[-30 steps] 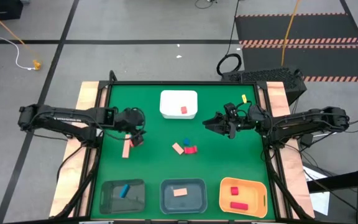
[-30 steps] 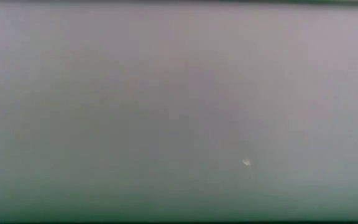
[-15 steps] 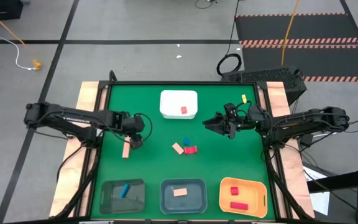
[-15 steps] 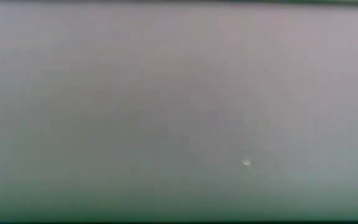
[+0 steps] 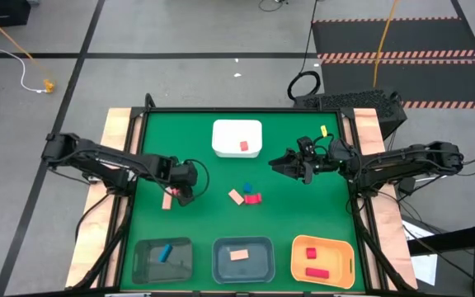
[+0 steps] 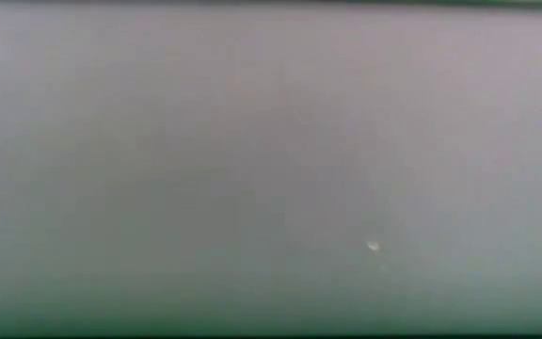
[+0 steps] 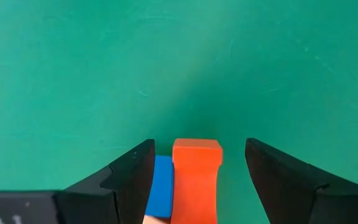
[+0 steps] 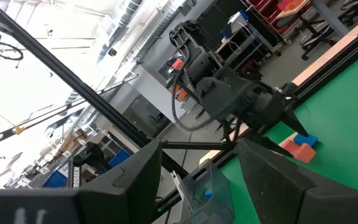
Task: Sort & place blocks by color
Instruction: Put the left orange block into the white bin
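My left gripper [image 5: 181, 193] hangs open over the table's left part, fingers pointing down. In the left wrist view the left gripper [image 7: 199, 144] straddles a red-orange block [image 7: 196, 171] and a blue block [image 7: 161, 186] lying side by side on the green mat. A tan bar [image 5: 167, 200] lies right beside them. A tan block [image 5: 236, 196], a blue block [image 5: 247, 188] and a red block [image 5: 254, 199] form a small group at the table's middle. My right gripper [image 5: 283, 163] waits open at the right. The low view shows only grey. My left gripper has one finger [image 7: 132, 177] right beside the blue block's outer side [image 7: 157, 186], coming from above. Whether they touch I cannot tell. The red-orange block stands apart from the other finger [image 7: 278, 180]. Both blocks rest on the mat.
A white tray [image 5: 228, 132] holding one red block [image 5: 244, 145] sits at the far middle. Along the near edge stand a clear bin [image 5: 151, 262] with a blue block, a blue-grey bin [image 5: 258, 266] with a tan block and an orange bin [image 5: 340, 256] with red blocks.
My left gripper has moved a little toward the table's near edge, coming over the small blocks beside the tan bar. The right arm and the blocks have stayed where they were.
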`<state>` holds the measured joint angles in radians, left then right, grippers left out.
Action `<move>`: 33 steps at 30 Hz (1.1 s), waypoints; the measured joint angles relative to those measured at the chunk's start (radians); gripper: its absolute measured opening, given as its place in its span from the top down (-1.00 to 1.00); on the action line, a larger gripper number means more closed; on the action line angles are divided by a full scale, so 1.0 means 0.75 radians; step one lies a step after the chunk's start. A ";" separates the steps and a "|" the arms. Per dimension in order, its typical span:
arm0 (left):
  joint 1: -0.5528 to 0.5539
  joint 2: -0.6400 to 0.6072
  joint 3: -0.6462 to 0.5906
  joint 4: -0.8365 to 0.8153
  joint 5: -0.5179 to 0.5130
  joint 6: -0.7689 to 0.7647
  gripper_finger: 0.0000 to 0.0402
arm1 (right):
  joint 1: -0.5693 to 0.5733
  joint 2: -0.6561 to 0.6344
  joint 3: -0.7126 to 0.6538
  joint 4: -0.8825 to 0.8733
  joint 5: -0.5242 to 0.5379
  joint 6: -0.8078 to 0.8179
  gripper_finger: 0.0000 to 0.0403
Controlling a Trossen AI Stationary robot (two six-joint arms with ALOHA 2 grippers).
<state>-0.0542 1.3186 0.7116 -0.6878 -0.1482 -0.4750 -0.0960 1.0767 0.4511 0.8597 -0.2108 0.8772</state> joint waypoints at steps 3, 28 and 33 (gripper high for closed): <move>-0.004 0.053 0.000 0.008 0.000 -0.008 -0.25 | 0.000 0.000 0.000 0.000 0.000 0.000 -0.02; -0.007 0.091 -0.192 0.247 0.028 0.155 -0.02 | 0.000 0.000 0.000 0.000 0.000 0.000 -0.02; -0.007 0.091 -0.193 0.254 0.038 0.172 0.33 | 0.000 0.000 0.000 0.000 0.000 0.000 -0.02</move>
<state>-0.0593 1.3871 0.5667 -0.4973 -0.1196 -0.3459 -0.0962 1.0765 0.4511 0.8596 -0.2108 0.8772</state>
